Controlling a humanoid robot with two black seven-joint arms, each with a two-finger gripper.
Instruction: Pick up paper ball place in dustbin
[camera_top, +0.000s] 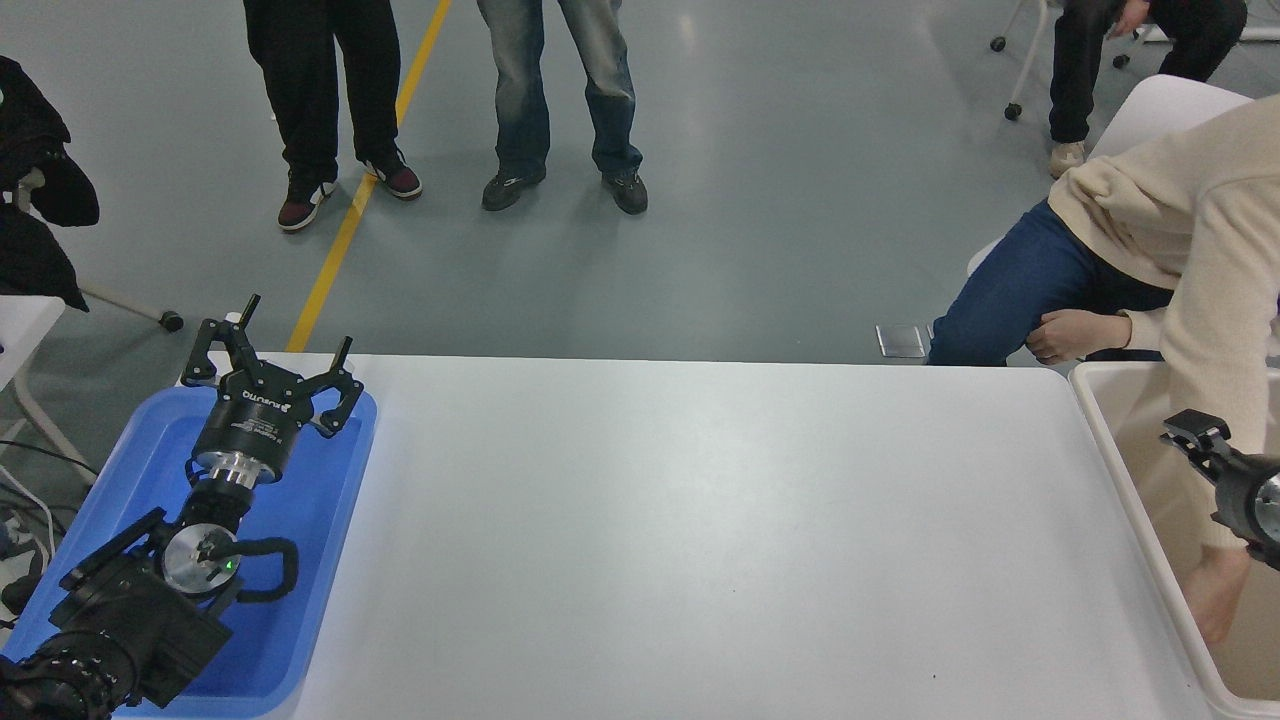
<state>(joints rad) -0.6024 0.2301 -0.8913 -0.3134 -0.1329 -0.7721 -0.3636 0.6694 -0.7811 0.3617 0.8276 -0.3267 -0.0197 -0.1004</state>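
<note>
With no paper ball showing anywhere, neither on the table nor in the visible part of the bin, the step in hand looks like a wait for the next pick rather than a grasp. The sound course, as I judge it, is to hold the working arm off until the person's arm is out of the bin and a ball lies in plain sight. At eight o'clock the left gripper (275, 350) is parked above the blue tray (330, 520), its fingers splayed wide, gripping nothing and touching nothing. The white table (700, 520) fills the middle. At three to four o'clock stands the dustbin (1130, 500), only its near rim and part of its inner wall in frame. The right gripper (1195, 435) pokes in from the right edge above the bin; too little of it shows to tell whether it is released or clenched. Just below it, a person's hand (1215, 600) reaches down inside the bin, close enough that any sudden move risks a knock.
</note>
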